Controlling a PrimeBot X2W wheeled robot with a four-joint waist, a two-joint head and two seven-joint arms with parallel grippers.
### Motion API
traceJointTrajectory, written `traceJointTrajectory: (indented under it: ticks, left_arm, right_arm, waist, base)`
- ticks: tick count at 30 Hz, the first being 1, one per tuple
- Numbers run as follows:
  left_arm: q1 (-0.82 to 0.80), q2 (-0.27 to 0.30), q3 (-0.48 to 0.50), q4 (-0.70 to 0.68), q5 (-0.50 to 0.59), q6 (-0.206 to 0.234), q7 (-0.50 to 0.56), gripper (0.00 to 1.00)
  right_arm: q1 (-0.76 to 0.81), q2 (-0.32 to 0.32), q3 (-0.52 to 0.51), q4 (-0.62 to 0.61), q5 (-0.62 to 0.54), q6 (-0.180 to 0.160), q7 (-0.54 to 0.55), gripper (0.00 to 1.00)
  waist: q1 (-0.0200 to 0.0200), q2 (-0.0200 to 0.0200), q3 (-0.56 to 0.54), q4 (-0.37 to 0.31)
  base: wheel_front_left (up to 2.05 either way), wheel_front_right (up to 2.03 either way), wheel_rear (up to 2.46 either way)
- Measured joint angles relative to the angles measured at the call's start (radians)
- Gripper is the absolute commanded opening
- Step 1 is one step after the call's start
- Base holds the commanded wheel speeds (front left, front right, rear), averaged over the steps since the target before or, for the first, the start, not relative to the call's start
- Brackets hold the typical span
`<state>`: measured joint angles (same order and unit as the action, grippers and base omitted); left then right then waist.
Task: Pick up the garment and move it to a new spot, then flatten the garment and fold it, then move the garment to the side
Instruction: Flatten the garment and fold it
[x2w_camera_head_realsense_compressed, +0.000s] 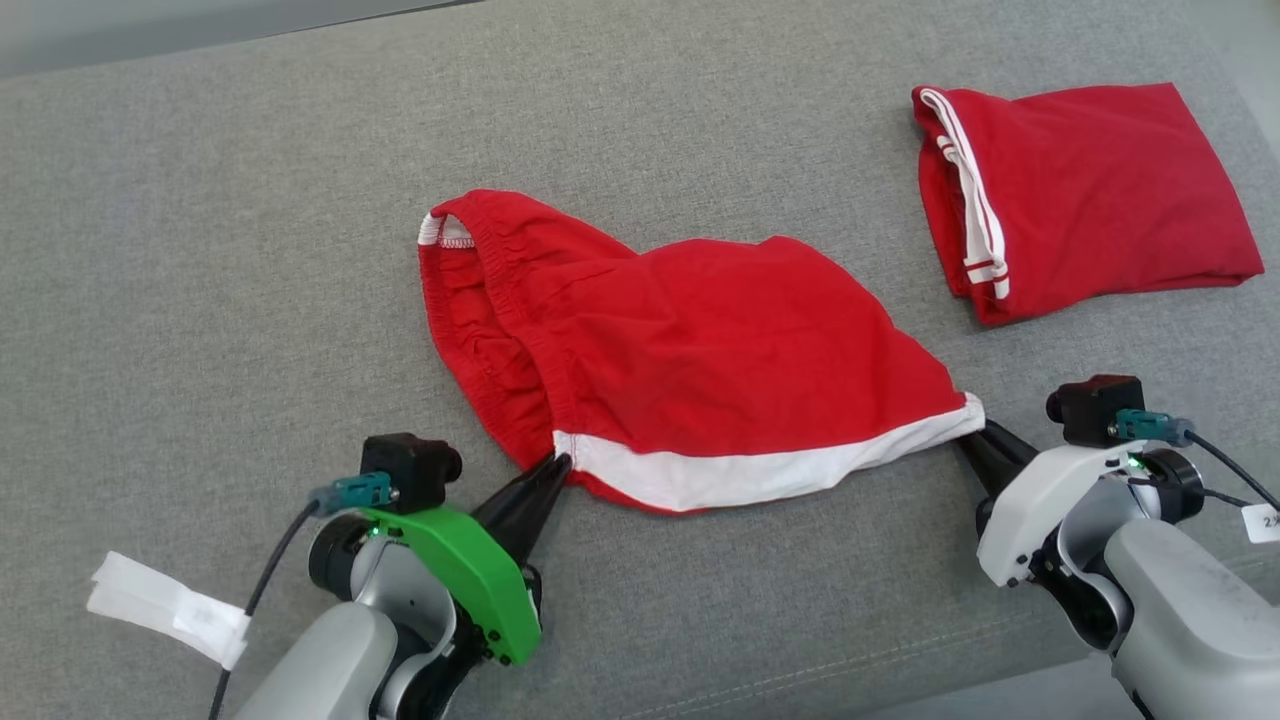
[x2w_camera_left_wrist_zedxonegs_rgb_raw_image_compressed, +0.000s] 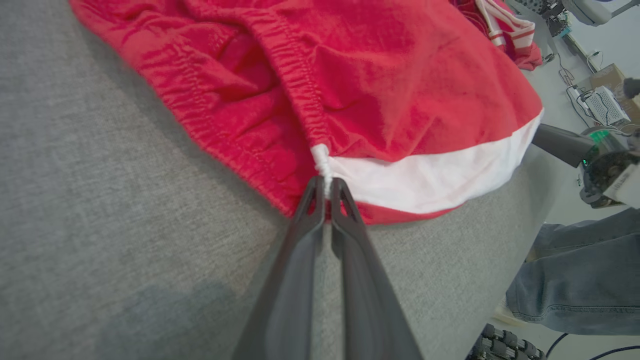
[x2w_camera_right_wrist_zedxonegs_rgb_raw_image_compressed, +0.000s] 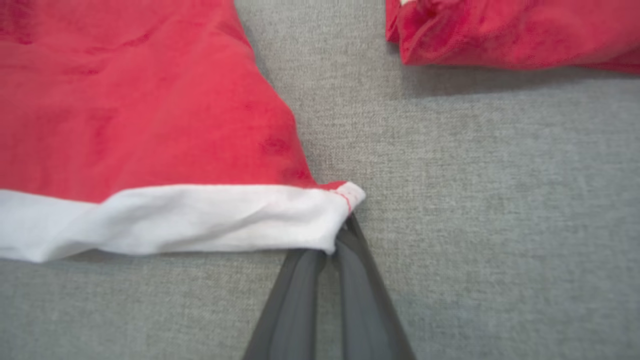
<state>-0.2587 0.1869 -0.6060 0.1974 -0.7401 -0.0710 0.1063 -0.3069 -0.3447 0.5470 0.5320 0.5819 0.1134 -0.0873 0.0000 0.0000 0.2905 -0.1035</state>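
Left hand (x2w_camera_head_realsense_compressed: 560, 463) pinches garment (x2w_camera_head_realsense_compressed: 700, 340) hem; right hand (x2w_camera_head_realsense_compressed: 970, 432) tips hidden beneath.

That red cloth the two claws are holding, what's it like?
The garment looks like red cotton shorts with a gathered elastic waistband and a white hem band. It lies rumpled, partly spread on grey fabric. The left gripper and right gripper each pinch one end of that band.
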Motion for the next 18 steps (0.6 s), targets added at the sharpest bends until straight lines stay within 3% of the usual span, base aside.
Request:
traceJointTrajectory:
  ticks: [5, 11, 18]
  left_arm:
    - [-0.048, 0.001, 0.081, -0.078, -0.075, -0.013, 0.0, 0.0]
    - [-0.181, 0.091, 0.17, -0.174, -0.113, -0.018, 0.04, 0.0]
    - [-0.223, 0.155, 0.274, -0.321, -0.211, -0.022, 0.107, 0.0]
  right_arm:
    - [-0.082, -0.02, 0.016, -0.074, -0.007, 0.002, 0.008, 0.0]
    - [-0.267, -0.112, 0.012, -0.208, -0.024, 0.01, 0.063, 0.0]
    - [-0.343, -0.156, -0.019, -0.429, 0.126, 0.01, 0.145, 0.0]
  waist:
    - [0.0, 0.0, -0.011, 0.001]
    - [0.0, 0.0, -0.04, 0.002]
    - [0.0, 0.0, -0.097, 0.004]
  base:
    - [0.0, 0.0, 0.0]
    - [0.0, 0.0, 0.0]
    - [0.0, 0.0, 0.0]
